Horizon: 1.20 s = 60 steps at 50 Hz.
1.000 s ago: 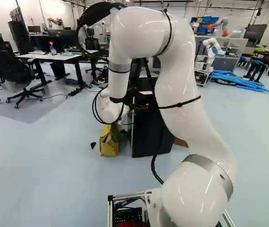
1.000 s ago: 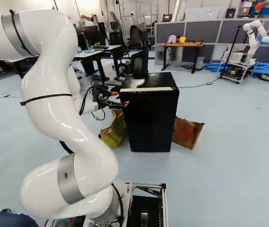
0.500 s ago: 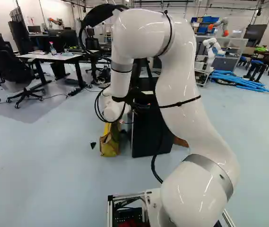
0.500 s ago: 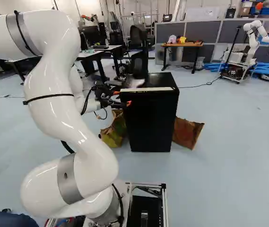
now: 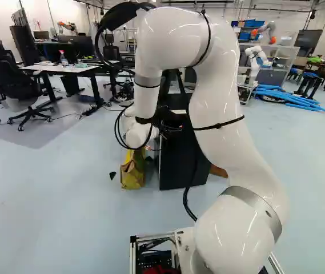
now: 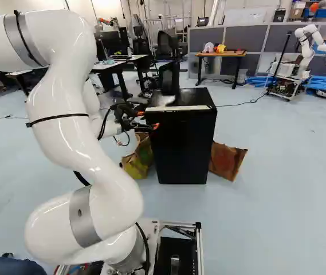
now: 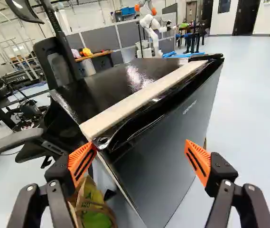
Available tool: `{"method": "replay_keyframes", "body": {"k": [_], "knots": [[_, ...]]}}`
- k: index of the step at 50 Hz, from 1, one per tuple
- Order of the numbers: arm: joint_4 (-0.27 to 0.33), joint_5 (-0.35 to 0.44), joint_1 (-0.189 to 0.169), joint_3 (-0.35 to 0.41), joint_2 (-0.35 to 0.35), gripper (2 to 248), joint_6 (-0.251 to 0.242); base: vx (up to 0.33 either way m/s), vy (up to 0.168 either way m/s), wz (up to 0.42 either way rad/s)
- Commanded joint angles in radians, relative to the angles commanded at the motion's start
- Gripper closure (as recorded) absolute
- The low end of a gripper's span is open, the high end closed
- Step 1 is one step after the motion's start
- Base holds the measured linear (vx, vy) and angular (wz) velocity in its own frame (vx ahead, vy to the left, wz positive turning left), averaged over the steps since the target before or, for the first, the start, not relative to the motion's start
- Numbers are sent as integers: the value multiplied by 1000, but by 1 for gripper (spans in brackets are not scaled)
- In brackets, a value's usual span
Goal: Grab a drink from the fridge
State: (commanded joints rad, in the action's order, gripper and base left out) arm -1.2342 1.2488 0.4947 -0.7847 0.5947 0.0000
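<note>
While your black two-fingered gripper with orange pads stands wide and empty, left of centre in the right base view, the boxy black fridge beside it looks shut; you're near, but opening it and grabbing the drink, nowhere visible, seemingly remain.

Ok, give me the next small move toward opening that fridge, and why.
I'd ease the open gripper slightly forward, trying to work one orange pad behind the edge of the door. The door looks closed; that pad appears beside its upper corner, near the end of the pale strip, while the other stands out before the door's face.
</note>
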Motion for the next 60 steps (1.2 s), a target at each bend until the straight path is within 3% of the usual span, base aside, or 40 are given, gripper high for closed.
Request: {"method": "replay_keyframes", "body": {"k": [29, 60], "knots": [[0, 0, 6, 19, -12, 3, 0, 0, 0, 0], [0, 0, 2, -16, 9, 3, 0, 0, 0, 0]]}}
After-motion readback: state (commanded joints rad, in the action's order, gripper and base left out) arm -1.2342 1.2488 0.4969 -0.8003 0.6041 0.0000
